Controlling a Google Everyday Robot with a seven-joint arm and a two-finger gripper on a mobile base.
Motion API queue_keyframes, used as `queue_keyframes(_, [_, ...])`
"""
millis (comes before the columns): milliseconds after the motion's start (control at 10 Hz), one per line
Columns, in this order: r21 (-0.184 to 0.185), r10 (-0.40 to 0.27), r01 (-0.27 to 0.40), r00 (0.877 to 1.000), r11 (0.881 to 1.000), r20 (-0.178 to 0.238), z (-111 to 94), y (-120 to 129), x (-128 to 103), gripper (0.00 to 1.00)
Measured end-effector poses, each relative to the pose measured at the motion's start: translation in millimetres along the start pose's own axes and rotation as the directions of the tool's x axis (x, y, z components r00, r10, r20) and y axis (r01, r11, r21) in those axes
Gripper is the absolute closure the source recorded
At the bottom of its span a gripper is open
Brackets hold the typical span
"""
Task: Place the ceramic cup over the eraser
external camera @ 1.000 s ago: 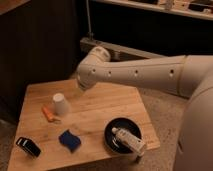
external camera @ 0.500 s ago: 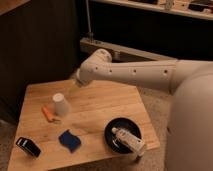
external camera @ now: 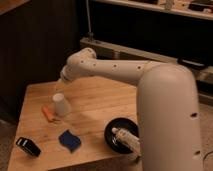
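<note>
claw [external camera: 59,88]: was held over the tabletop [external camera: 100,100]; its state could not be told
ceramic cup [external camera: 61,105]: was seen just below the claw
eraser [external camera: 28,146]: was seen well apart from the claw

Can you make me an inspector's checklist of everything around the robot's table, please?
Surface: wooden table, things spread over its left and front parts.
Job's things: ceramic cup stands toward the left side; eraser lies at the front left corner, well apart from the cup and not covered.
Clutter: orange piece right beside the cup; blue pad near the front edge; black bowl with a pale tube-like thing in it.
Grippers: gripper hangs just above the cup, at the end of the white arm.
Cables: nothing seen.
Surroundings: dark shelving behind the table.
</note>
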Motion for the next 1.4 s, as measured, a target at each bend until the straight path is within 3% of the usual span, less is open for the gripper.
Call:
queue_keyframes(300, [-0.049,-0.038,0.037,0.999,0.998,-0.015,14.1,19.8,10.4,0.20])
queue_keyframes(800, [-0.109,-0.037,0.032,0.998,0.994,-0.046,29.0,41.1,38.1,0.20])
queue_keyframes(1100, [-0.131,-0.053,0.048,0.998,0.990,-0.033,45.8,48.6,43.4,0.20])
queue_keyframes(1400, [-0.176,-0.083,0.079,0.996,0.981,-0.019,60.3,59.7,44.1,0.20])
